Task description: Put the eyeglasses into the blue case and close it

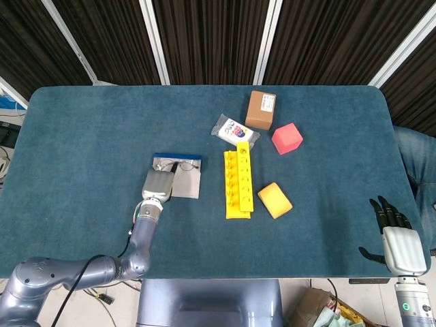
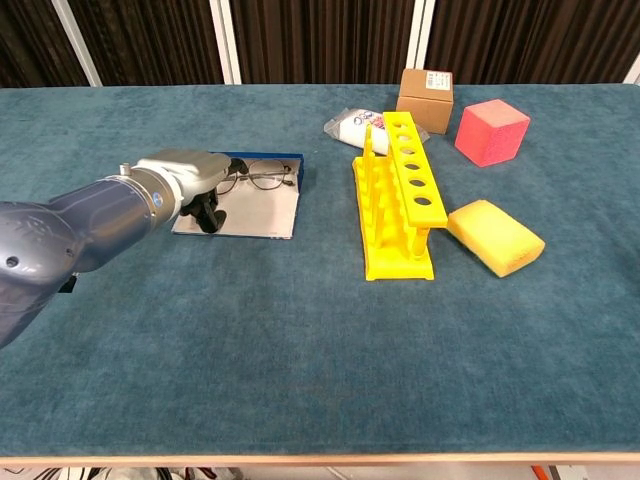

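Glasses (image 2: 262, 178) lie on the open blue case (image 2: 275, 212), toward its far blue edge, left of the yellow rack (image 2: 400, 195). Left hand (image 2: 193, 177) is at the glasses' left end; cannot tell if its fingers pinch the frame. Right hand (image 1: 398, 242) is above the counter's near right corner, well right of the rack, fingers apart, holding nothing. Judged: placing nearly done, case not closed yet.
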Tool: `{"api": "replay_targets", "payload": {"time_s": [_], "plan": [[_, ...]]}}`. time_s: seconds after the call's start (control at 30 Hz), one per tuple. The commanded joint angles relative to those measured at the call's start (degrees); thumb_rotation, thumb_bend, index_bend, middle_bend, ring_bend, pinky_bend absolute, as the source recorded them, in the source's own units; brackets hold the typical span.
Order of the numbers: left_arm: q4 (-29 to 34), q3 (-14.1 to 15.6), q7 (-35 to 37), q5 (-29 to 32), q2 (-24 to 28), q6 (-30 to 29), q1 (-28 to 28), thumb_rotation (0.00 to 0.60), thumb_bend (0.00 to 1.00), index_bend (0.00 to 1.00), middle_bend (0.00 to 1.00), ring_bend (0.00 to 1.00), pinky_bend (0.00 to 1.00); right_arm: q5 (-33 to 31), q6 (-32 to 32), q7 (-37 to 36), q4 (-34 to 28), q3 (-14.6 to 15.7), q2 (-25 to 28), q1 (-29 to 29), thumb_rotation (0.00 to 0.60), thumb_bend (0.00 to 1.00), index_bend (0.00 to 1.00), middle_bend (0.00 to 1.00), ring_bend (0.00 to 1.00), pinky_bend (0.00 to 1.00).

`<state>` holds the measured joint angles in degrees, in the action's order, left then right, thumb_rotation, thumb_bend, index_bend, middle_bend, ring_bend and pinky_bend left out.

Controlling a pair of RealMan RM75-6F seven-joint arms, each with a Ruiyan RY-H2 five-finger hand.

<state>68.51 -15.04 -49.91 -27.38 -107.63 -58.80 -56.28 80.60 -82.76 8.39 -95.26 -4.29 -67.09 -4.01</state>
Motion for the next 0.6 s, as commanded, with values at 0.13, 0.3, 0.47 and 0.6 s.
{"api": "replay_targets", "payload": {"time_s": [0.13,0.3,0.47,0.6], "plan": [[-1.47,-0.83,-0.76,0.48,-0.72,-0.30,-0.62,0.600,0.54,0.00,0.80,0.77,0.83,-0.17,0.14,0.04,-0.08,-0.01,0.04,-0.01,0.600,0.15,0.00,0.00,0.11,0.19],[-2.92,-1.43,-1.34,0.87,-1.18,-0.38,-0.99,0.600,0.54,0.00,0.80,0.77,0.83,-0.37,0.17,0.05,-0.21,-0.08,0.07,0.00,0.600,0.16,0.00,0.00,0.11,0.19],[-3.48,-1.70,-1.75,1.01,-1.38,-0.30,-1.07,0.600,0.54,0.00,0.80,0.77,0.83,-0.45,0.19,0.12,-0.24,-0.11,0.07,-0.01,0.600,0.16,0.00,0.00,0.11,0.19],[-1.49,-1.35,-1.78,0.37,-0.70,-0.45,-0.66,0.600,0.54,0.00,0.80,0.77,0.83,-0.48,0.19,0.18,-0.26,-0.14,0.02,-0.03,0.600,0.16,0.00,0.00,0.11,0.19]]}}
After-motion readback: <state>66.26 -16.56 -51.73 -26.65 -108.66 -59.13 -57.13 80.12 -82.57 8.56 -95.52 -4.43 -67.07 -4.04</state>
